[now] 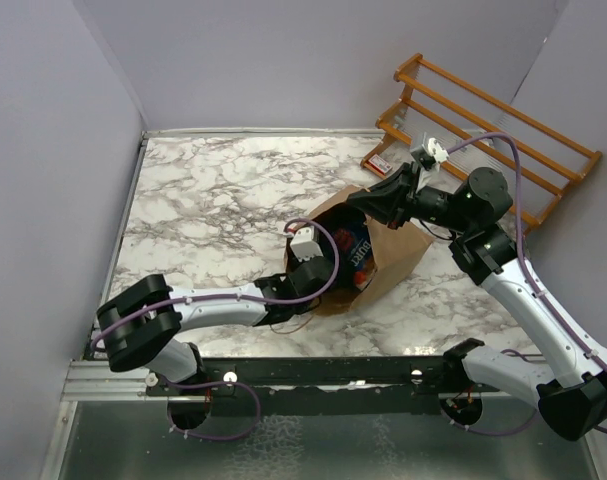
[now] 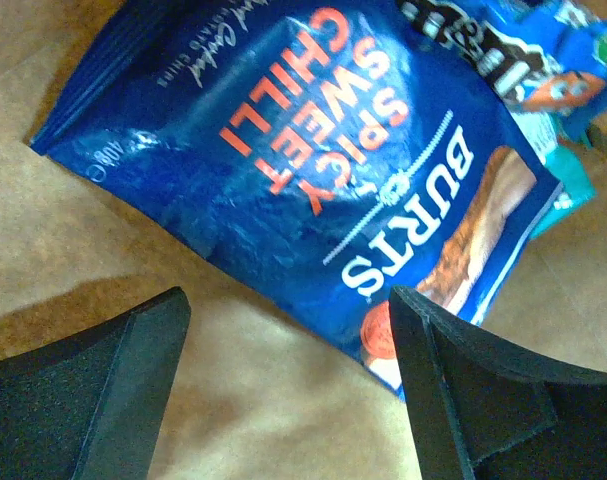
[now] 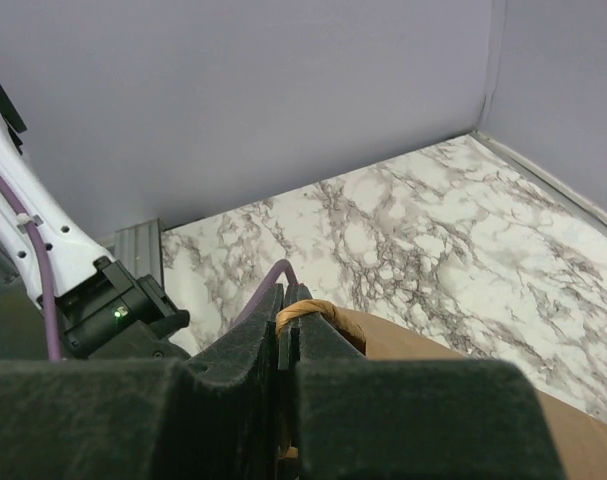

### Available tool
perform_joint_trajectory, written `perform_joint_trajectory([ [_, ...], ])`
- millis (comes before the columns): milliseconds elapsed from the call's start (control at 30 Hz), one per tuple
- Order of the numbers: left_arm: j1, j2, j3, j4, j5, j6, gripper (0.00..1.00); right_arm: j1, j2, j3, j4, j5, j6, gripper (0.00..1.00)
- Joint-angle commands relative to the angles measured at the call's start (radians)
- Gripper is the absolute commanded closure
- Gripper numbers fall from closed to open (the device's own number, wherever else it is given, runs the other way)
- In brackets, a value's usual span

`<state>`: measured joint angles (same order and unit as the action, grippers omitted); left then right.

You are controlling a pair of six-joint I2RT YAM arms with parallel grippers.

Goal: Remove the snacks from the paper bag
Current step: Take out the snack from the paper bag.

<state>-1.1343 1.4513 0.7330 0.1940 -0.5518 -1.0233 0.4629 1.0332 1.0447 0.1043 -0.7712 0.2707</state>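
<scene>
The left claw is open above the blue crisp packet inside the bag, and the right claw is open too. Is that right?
Not quite. The right gripper is not open: it is shut, pinched on the loop handle of the paper bag, as the right wrist view shows. The rest is right: the left gripper is open above the blue packet inside the bag.

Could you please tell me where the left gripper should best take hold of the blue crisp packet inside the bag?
Probably its near edge, by the corner closest to the open left gripper, coming straight in through the mouth of the bag. The blue packet lies flat on the paper with that thin edge facing the gripper, so the jaws can pinch it.
</scene>
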Motion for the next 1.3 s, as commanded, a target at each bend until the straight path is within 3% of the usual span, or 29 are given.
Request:
perform_joint_trajectory([
  [0,0.043,0.048,0.024,0.029,0.028,-0.11,0.17,0.001,-0.027,0.015,0.039,-0.006,0.025,0.98],
  [133,0.062,0.082,0.027,0.112,0.08,-0.089,0.27,0.001,-0.024,0.005,0.053,-0.015,0.036,0.98],
  [367,0.078,0.141,0.084,0.148,0.106,-0.057,0.32,0.0,-0.029,0.002,0.042,-0.013,0.03,0.98],
  [500,0.095,0.18,0.108,0.207,0.128,-0.016,0.4,0.001,-0.04,0.004,0.031,-0.006,0.024,0.98],
  [667,0.152,0.196,0.142,0.208,0.228,-0.004,0.73,0.001,-0.058,0.006,0.001,0.005,0.007,0.98],
  [733,0.164,0.171,0.144,0.196,0.264,0.004,0.8,0.001,-0.066,0.008,-0.018,0.017,-0.001,0.98],
  [1000,0.167,-0.02,0.114,0.16,0.323,0.09,0.91,0.001,-0.125,-0.057,-0.038,0.124,-0.007,0.98],
  [1067,0.167,-0.061,0.116,0.147,0.329,0.124,0.99,0.001,-0.134,-0.068,-0.042,0.16,-0.005,0.98],
  [1267,0.167,-0.155,0.14,0.084,0.357,0.21,1.0,0.001,-0.135,-0.07,-0.047,0.219,-0.005,0.98],
])
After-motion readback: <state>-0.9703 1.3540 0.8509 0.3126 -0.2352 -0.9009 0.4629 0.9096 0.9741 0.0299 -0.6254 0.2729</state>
